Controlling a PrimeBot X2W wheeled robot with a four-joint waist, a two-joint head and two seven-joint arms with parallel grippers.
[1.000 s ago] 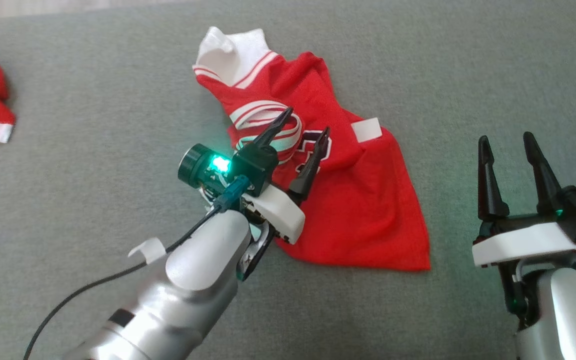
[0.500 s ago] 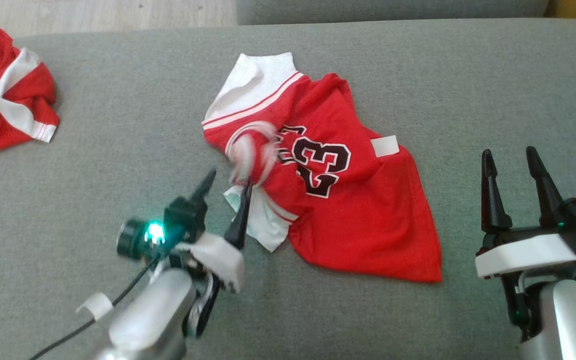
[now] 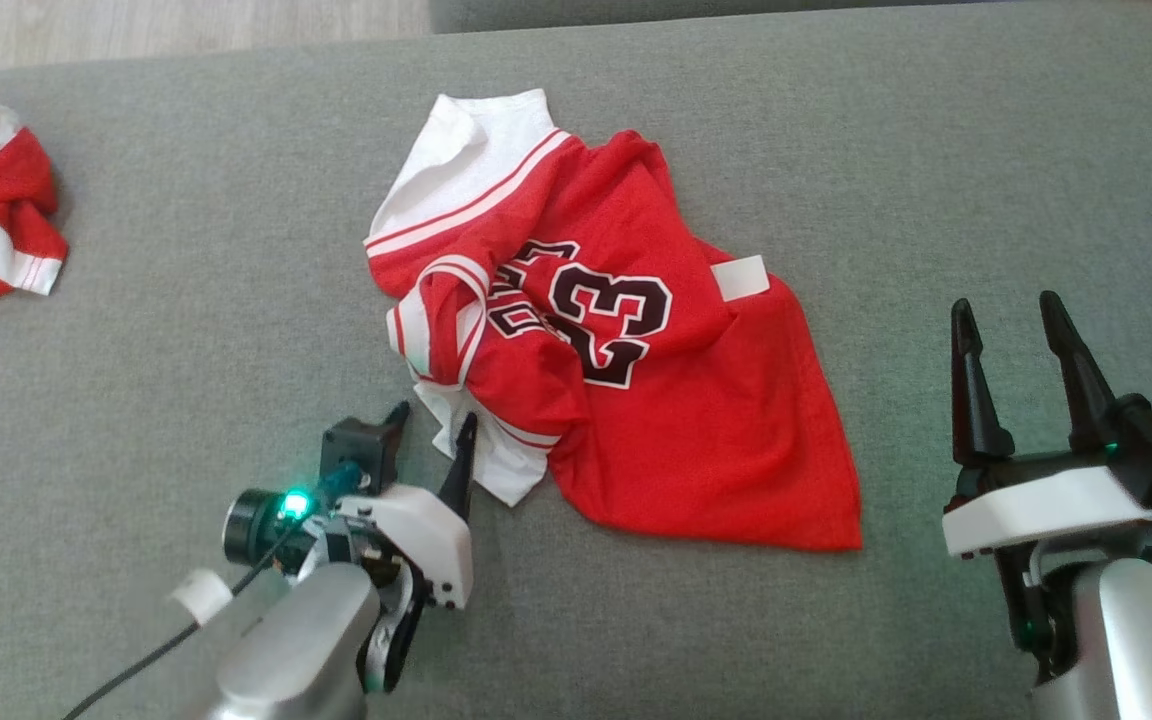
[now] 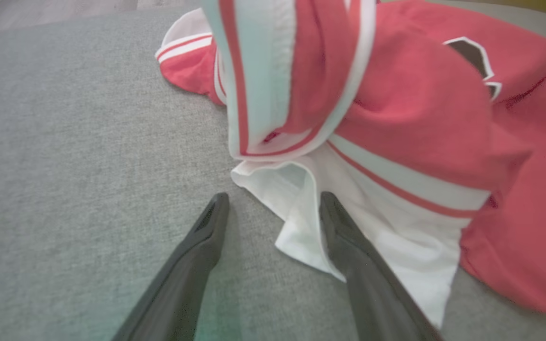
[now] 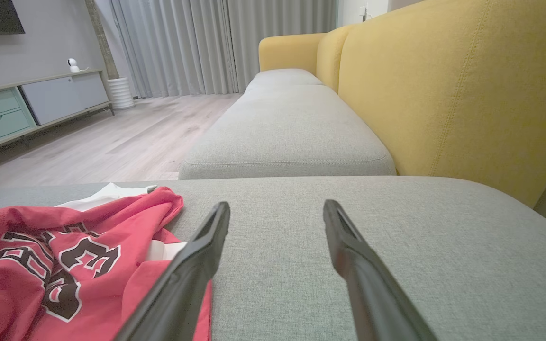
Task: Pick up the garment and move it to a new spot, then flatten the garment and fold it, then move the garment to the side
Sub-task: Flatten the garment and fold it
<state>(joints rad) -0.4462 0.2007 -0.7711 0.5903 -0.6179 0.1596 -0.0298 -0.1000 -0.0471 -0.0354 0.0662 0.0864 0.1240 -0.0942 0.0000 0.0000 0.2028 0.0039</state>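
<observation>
Red number 23 jersey (image 3: 716,430) lies crumpled mid-cushion on the grey sofa (image 3: 186,350). Left gripper (image 3: 435,413), fingers spread and empty, sits at its near-left white hem (image 4: 396,237); the left wrist view shows one finger overlapping it. Right gripper (image 3: 1004,301) hovers, fingers parted, to the right, its wrist view adding a yellow backrest (image 5: 443,85)

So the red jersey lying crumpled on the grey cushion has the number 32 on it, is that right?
Not quite: the number reads 23, as the head view shows. The red jersey does lie crumpled on the grey cushion.
</observation>
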